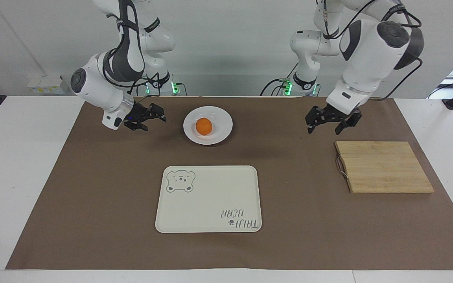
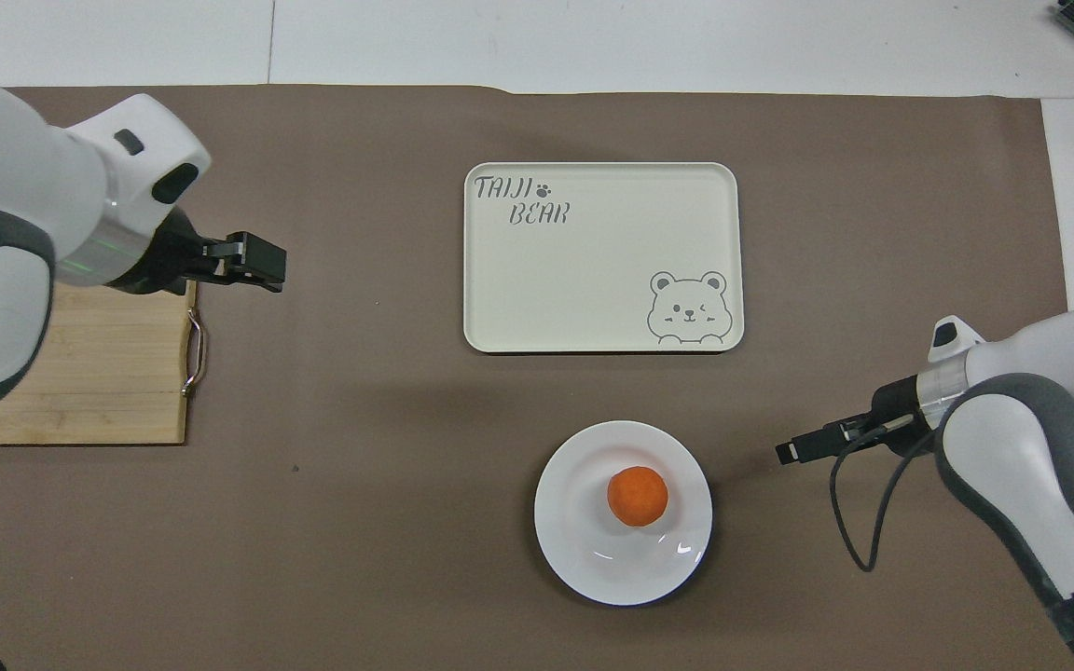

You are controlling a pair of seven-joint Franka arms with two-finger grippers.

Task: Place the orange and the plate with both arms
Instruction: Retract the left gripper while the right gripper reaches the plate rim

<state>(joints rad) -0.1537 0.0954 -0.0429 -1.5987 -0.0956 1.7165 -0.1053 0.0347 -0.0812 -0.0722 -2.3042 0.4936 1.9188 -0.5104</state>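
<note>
Brown paper is covering the table (image 1: 22, 177). Nearest the robots, the orange (image 1: 203, 126) is sitting on the plate (image 1: 221, 118). Right gripper (image 1: 144, 118), empty, is hovering beside the plate; left gripper (image 1: 332, 120), fingers spread and empty, is hanging toward the board (image 1: 383, 167). Farther than the plate lies the tray (image 1: 210, 212). Likely next: gripping the plate's rim; the right fingers are fully open.

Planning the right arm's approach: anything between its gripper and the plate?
Nothing visible. The right gripper hangs over bare mat beside the plate, toward the right arm's end, and only open mat lies between them. The orange sits on the plate. The left gripper is off by the board, out of the way.
</note>
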